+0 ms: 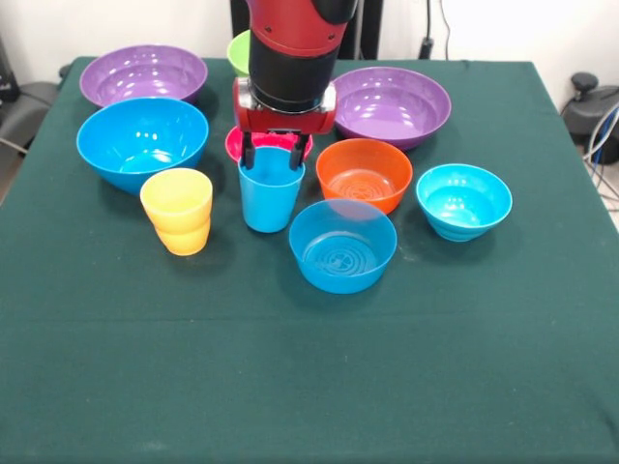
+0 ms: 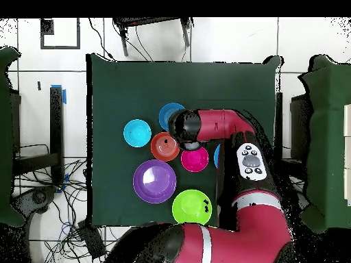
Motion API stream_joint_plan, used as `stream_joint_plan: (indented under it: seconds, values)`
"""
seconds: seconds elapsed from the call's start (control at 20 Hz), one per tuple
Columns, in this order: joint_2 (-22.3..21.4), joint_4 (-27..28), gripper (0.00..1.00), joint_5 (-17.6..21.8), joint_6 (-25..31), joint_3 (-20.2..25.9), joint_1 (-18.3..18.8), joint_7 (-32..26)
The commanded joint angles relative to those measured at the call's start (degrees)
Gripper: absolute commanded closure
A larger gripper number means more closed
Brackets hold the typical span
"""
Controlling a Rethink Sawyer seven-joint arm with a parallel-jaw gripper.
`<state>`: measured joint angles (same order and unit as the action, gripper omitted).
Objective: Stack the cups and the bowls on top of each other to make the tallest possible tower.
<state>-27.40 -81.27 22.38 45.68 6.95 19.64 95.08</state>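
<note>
Two jaws spread, inside rim of upright blue cup on table.

The arm hides most of the lime green bowl near the table's far edge and much of the pink-red bowl behind the blue cup. In the overhead view it covers that cup, the yellow cup and the large blue bowl.

A green-clothed table carries the bowls and two cups, seemingly all unstacked.
</note>
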Motion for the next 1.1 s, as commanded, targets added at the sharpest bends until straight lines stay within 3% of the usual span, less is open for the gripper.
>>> stream_joint_plan:
  seconds: [0.05,0.6,1.1]
  values:
    - [0.62,2.54,0.0,4.1,2.97,4.6,-0.66,-8.79]
    - [-0.85,-0.46,0.0,3.55,2.34,3.45,-2.34,-5.08]
    - [-1.28,0.6,0.0,4.27,3.15,2.2,-3.76,-4.63]
